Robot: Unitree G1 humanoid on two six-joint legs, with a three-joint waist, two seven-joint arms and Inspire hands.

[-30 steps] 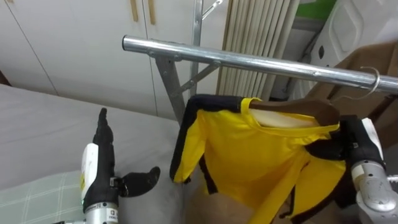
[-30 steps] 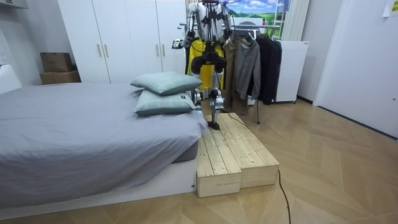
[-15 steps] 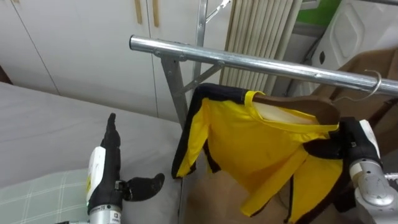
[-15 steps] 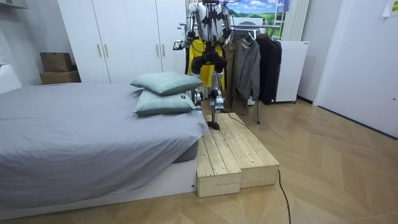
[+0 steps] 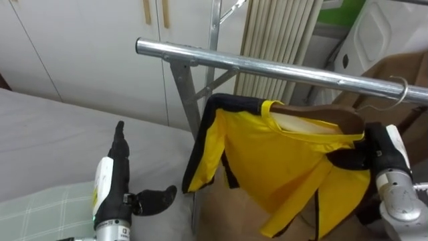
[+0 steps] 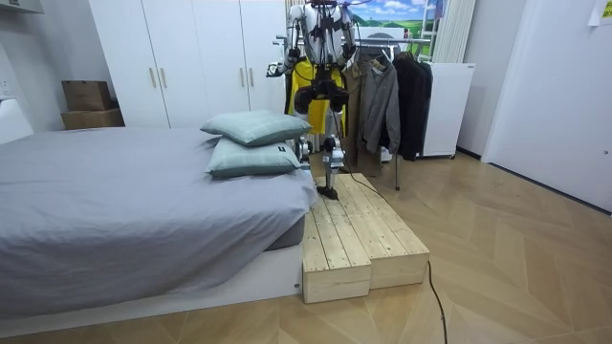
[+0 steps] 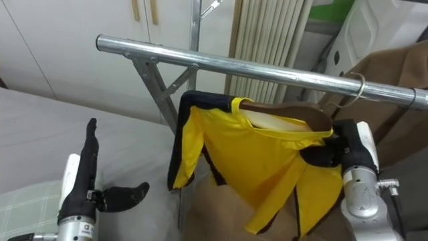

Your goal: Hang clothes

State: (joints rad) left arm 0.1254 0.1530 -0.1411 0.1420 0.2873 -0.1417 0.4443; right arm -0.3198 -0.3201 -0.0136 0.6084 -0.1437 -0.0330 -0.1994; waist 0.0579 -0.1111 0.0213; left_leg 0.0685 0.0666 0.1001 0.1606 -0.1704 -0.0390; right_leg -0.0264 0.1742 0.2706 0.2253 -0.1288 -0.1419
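One grey bed (image 6: 115, 201) takes up most of the room view, with two pale green pillows stacked at its corner, one (image 6: 253, 126) on the other (image 6: 253, 160). Behind it is a white wardrobe (image 6: 182, 57), and beside the bed lies one wooden platform (image 6: 363, 239). The robot stands on the platform's far end, facing a clothes rack where several dark coats (image 6: 406, 96) hang. In the eye views one metal rail (image 5: 267, 67) crosses the scene. Below it hangs one yellow shirt (image 5: 274, 167) with dark trim, draped on a brown wooden hanger (image 5: 328, 115). The shirt's lower edge is cut off at the bottom, and its far shoulder is hidden behind the right hand (image 5: 384, 150). That hand is at the shirt's right end, its dark fingers (image 5: 344, 161) curled round the shoulder cloth where the hanger's arm runs beneath. The left hand (image 5: 110, 184) is apart from the shirt, low on the left over the bed, with its fingers straight and pressed together, the thumb spread to the side, holding nothing. The hanger's single metal hook (image 5: 400, 90) curls over the rail near the right edge. Small print on the left wrist is too fine to read.
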